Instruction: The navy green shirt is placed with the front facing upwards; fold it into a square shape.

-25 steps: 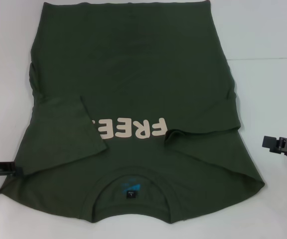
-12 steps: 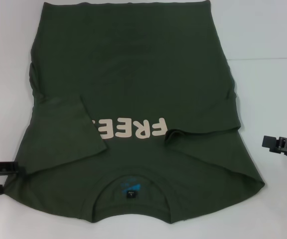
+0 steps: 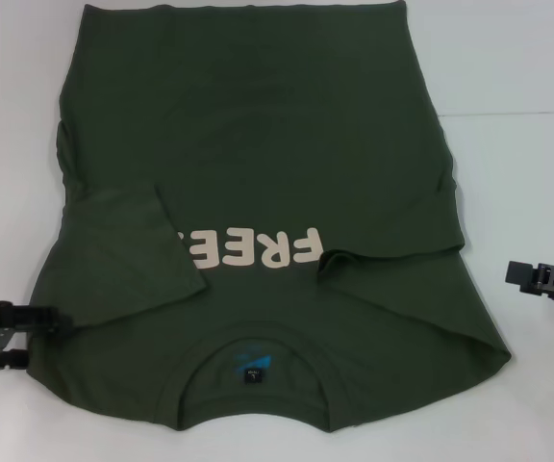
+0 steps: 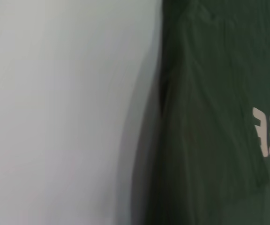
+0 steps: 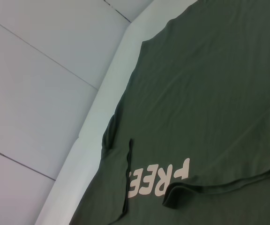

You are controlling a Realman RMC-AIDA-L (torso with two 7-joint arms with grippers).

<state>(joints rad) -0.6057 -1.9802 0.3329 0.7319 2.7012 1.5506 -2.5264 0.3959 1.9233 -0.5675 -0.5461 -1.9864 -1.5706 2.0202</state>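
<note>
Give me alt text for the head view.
A green shirt lies on a white table, sleeves folded inward, collar nearest the camera. The left gripper reaches its left edge; the right gripper hovers apart.

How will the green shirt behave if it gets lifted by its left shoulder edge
Probably floppy: the navy green shirt lies flat with both sleeves folded inward and soft creases, so it should drape and sag. The loose sleeve flaps may fall open. The left tool is at that edge; the right tool stands off the cloth.
</note>
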